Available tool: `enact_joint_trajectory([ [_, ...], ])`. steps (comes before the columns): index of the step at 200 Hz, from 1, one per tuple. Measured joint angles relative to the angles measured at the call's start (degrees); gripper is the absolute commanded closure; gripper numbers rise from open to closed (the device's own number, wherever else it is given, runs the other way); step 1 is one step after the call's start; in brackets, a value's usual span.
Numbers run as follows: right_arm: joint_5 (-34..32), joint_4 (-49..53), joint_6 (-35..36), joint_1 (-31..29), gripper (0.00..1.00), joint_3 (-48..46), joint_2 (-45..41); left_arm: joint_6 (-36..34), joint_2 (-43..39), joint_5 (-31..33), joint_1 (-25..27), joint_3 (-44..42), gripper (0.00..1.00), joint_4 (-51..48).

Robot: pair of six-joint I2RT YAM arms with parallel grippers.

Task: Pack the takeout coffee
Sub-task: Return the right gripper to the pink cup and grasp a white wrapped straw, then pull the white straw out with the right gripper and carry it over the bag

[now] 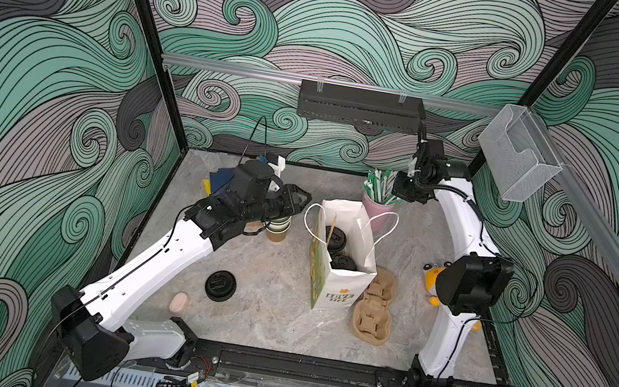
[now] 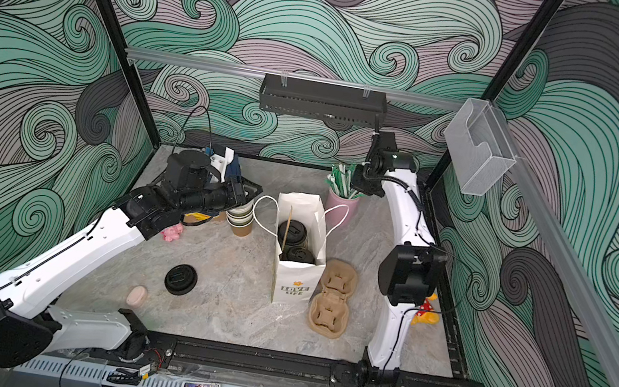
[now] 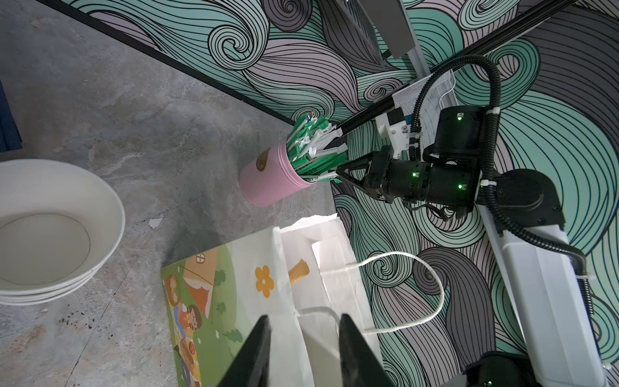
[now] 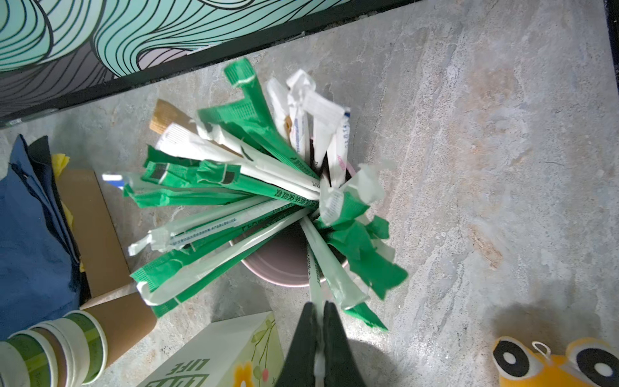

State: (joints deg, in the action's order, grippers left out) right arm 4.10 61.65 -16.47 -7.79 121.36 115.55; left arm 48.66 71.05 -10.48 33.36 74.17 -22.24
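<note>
The right fingers (image 4: 335,345) — clamped on one wrapped straw (image 4: 315,284) from the pink cup (image 4: 281,268) — should lift it straight up, clear of its neighbours, then carry it to the bag (image 1: 339,287) at that cup's 7 o'clock, which holds both lidded cups (image 1: 335,240); the left fingers (image 3: 258,355) hover apart.

"LOVE LIFE" stands in green block letters, below a yellow flower, on the narrow side of the white paper bag (image 1: 338,292) in both top views. Behind the bag, the wrapped straws (image 4: 291,196) bear print too small to read; raised marks on the black lids (image 1: 335,240) inside the bag cannot be made out
</note>
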Motion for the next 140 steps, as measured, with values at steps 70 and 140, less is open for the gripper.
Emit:
enact_joint_trajectory([
  [70,0.3,3.3,1.4,-0.1,0.97,2.3,-2.8,0.0,-0.3,0.7,-0.2,0.0,0.63,-0.1],
  [140,0.3,8.1,4.2,-0.1,0.97,5.7,-13.1,-0.5,-1.9,1.4,-0.2,0.0,0.58,-0.2],
])
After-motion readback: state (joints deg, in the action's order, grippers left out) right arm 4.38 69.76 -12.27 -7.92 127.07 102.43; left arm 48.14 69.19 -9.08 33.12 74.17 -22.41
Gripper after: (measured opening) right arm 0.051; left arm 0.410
